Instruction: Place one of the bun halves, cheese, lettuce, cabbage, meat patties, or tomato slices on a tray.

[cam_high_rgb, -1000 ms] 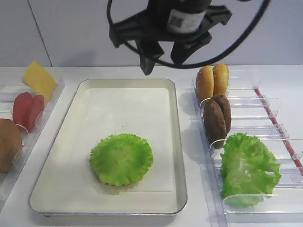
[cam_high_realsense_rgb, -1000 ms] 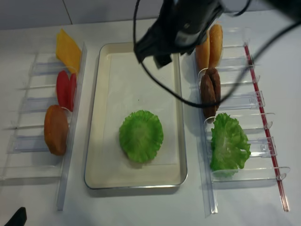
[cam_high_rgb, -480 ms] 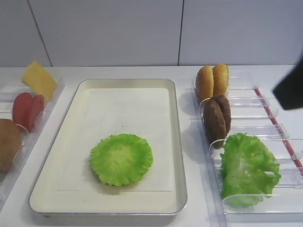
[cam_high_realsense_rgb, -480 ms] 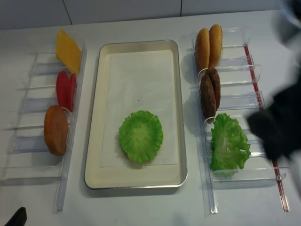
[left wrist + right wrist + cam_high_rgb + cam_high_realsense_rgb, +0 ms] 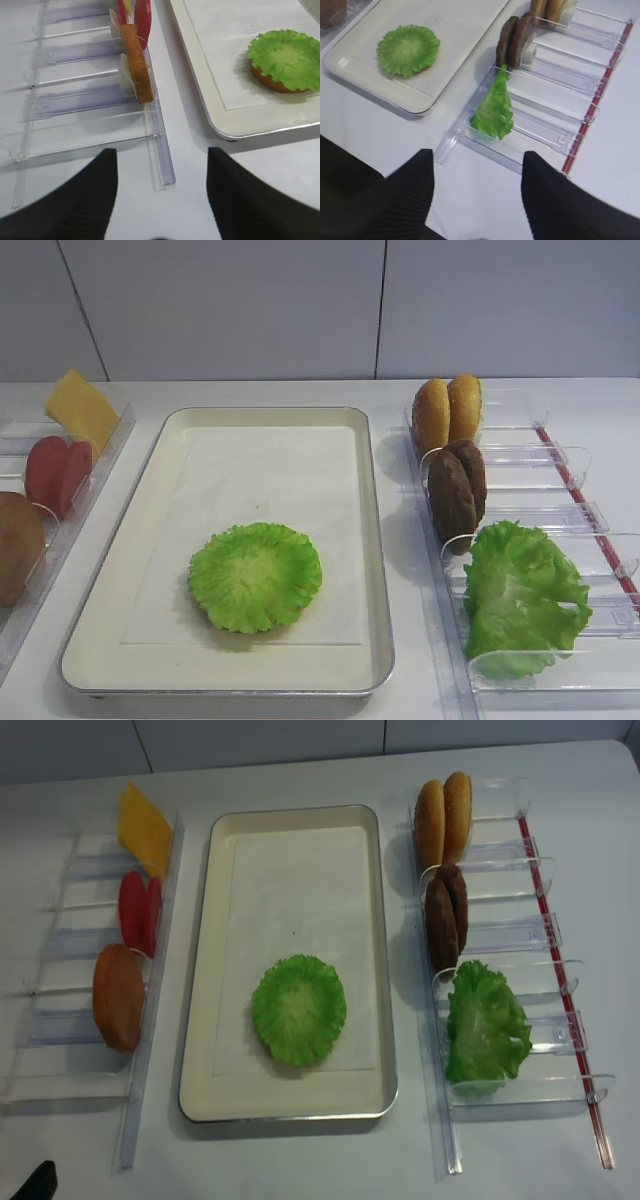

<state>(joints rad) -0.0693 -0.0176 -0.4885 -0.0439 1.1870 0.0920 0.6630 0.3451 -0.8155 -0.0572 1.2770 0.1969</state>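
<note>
The lettuce (image 5: 255,575) lies flat on the front half of the cream tray (image 5: 375,540), over a brown bun half (image 5: 267,83). Two more bun halves (image 5: 447,412) and the meat patties (image 5: 458,490) stand on edge in the right rack, with the cabbage (image 5: 522,595) in front of them. Cheese (image 5: 82,408), tomato slices (image 5: 58,472) and another bun half (image 5: 18,545) stand in the left rack. My right gripper (image 5: 477,155) hangs open and empty above the table by the right rack's front. My left gripper (image 5: 161,152) is open and empty near the left rack's front end.
Clear plastic racks (image 5: 500,935) (image 5: 90,940) flank the tray on both sides. A red strip (image 5: 560,970) runs along the right rack's outer edge. A white wall (image 5: 300,300) stands behind the table. The right arm shows in neither of the two high views.
The right arm, which hung over the tray's back edge, has swung right and left both high views. The lettuce has stayed on the tray.
</note>
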